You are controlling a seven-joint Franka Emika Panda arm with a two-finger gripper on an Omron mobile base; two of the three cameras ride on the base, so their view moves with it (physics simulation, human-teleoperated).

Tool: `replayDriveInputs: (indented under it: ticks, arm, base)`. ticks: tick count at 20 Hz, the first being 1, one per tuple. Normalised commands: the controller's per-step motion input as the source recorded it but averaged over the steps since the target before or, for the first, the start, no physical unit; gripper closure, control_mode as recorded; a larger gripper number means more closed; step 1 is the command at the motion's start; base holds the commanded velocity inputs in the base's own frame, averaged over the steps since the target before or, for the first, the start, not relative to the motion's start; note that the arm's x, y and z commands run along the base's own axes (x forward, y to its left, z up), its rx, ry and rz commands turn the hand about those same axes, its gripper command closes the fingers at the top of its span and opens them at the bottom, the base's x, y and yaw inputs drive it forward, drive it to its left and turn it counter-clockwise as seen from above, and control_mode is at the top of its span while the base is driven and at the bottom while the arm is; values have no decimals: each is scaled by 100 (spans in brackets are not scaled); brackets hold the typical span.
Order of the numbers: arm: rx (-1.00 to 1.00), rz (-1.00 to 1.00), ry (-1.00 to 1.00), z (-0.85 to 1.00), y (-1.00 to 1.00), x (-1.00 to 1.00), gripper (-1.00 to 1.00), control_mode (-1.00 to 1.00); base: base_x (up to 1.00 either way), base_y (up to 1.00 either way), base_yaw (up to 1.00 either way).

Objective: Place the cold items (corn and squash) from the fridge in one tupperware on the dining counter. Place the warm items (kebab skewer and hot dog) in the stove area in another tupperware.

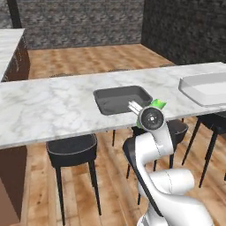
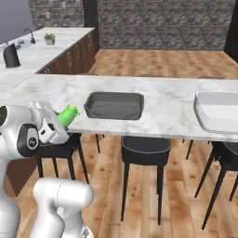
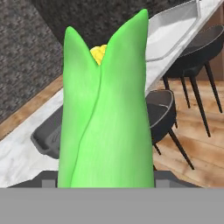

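Left base view: gripper clamped on corn at near edge of dining counter, beside dark tupperware.

Right base view: corn long axis points up-right toward counter.

Hand view: corn extends straight along gripper axis, yellow tip farthest.

The hand holds green corn beside a dark tupperware.

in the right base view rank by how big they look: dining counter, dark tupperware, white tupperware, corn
1. dining counter, by far the largest
2. dark tupperware and white tupperware: look alike, and the white one is cut by the picture's edge, so no ranking
3. corn, smallest, held in the gripper near the camera
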Motion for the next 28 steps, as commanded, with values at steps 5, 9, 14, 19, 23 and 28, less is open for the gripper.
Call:
replayDriveInputs:
  ticks: [5,9,14,19,23,28]
  arm:
    - [0,0,0,0,0,0,100,100]
    - [0,0,0,0,0,0,100,100]
    - [0,0,0,0,0,0,100,100]
    - [0,0,0,0,0,0,100,100]
    - [0,0,0,0,0,0,100,100]
    - [0,0,0,0,0,0,100,100]
  base:
    - [20,-99,0]
    - [35,-87,1]
    - [45,-50,1]
    - [50,-33,4]
    - [45,-52,6]
    - [46,-74,8]
